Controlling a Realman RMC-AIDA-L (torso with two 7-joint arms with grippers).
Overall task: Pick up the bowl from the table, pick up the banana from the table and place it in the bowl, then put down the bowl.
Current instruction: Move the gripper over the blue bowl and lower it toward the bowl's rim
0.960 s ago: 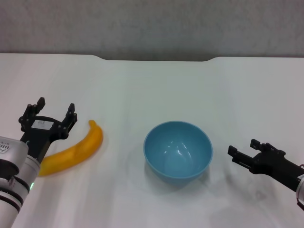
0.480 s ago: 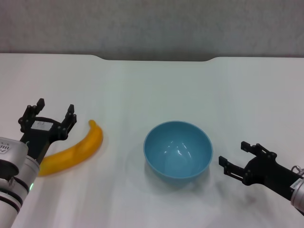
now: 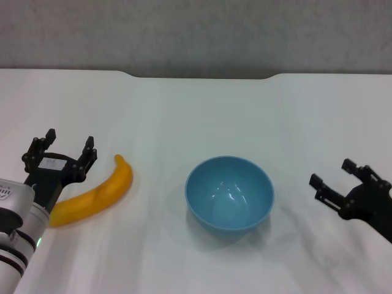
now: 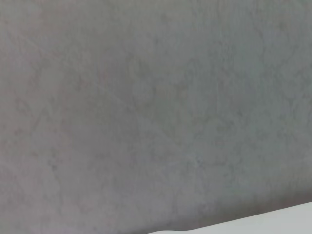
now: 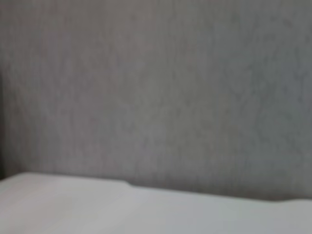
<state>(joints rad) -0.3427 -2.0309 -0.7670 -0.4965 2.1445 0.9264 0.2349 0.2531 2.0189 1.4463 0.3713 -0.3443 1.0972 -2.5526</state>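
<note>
Bowl (image 3: 229, 193) sat upright on table (image 3: 196, 110), approx center. Banana (image 3: 95, 196) lay at bowl's 9 o'clock, well apart. Left gripper (image 3: 60, 146), fingers spread & empty, hovered beside banana. Right gripper (image 3: 334, 174), fingers apart, empty, at bowl's 3 o'clock.

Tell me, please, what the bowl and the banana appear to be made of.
The light blue bowl looks like glossy plastic: bright highlights sit on its smooth inner wall. The banana seems a toy, probably plastic or rubber: its yellow-orange skin is even and unblemished.
</note>
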